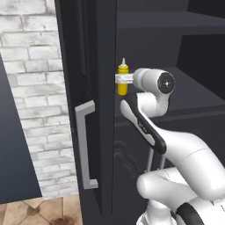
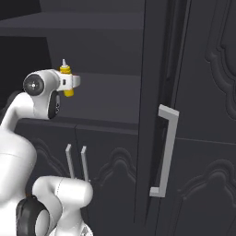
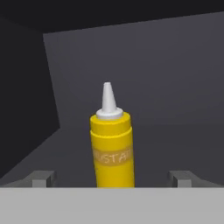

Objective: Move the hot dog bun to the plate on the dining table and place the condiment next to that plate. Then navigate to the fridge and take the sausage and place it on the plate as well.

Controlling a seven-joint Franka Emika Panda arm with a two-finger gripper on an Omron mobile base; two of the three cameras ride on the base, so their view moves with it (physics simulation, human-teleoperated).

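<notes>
Condiment [image 3: 112,148] stands upright btwn the fingertips [image 3: 43,178] of gripper [image 1: 122,79], inside black cabinet [image 1: 149,39]; jaws spread wide, not touching bottle.

Both base views flank the arm facing the dark cabinet [image 1: 145,39]; hand view sits close inside.

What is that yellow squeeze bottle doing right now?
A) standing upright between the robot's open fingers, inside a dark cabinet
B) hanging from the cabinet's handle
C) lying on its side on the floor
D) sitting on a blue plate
A: the condiment stands upright, nozzle up, with the gripper fingers apart on either side of it, inside the dark cabinet.
</notes>
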